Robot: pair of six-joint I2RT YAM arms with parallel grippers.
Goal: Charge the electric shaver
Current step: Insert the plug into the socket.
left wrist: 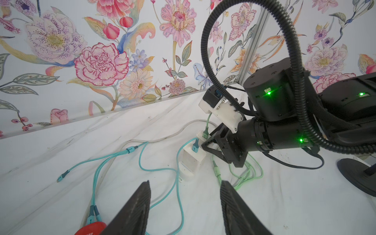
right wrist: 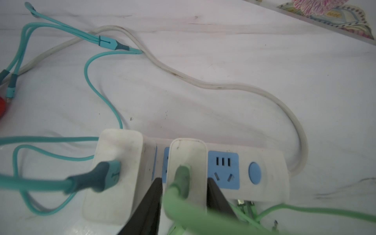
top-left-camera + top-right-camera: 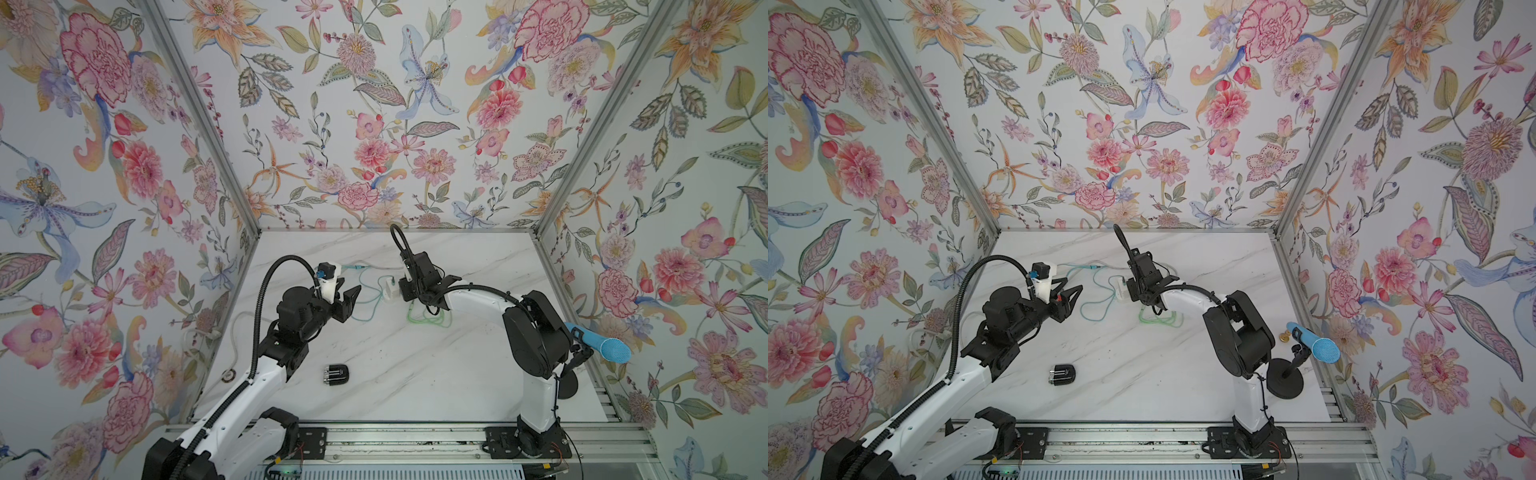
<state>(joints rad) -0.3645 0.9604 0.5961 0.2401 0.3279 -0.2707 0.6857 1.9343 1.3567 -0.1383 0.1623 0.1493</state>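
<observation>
The white strip (image 2: pixel 264 158) lies at the back of the tabletop (image 3: pixel 415 374), with two white adapters plugged into its blue sockets. One adapter (image 2: pixel 122 142) carries the teal cable (image 2: pixel 101 101), whose loops and split ends lie loose on the tabletop. The next adapter (image 2: pixel 187 150) carries the green cable (image 2: pixel 305 211), which lies coiled just beside the strip. A third socket (image 2: pixel 223 171) is free, next to a round blue button (image 2: pixel 254 173).

The right fingers (image 2: pixel 148 207) stand one on each side of the green cable's adapter, close to its sides. Whether they press on it cannot be told; a sliver of blue shows between one finger and the adapter.

The left fingers (image 1: pixel 134 207) are spread fairly wide with nothing between them. They point toward the strip and hang over the teal loops.

The shaver (image 3: pixel 336 375) shows in both top views: small and black, with a paler ribbed end. It lies on its side on the near part of the tabletop, close to the left arm and well apart from the strip, both cables and both sets of fingers.
</observation>
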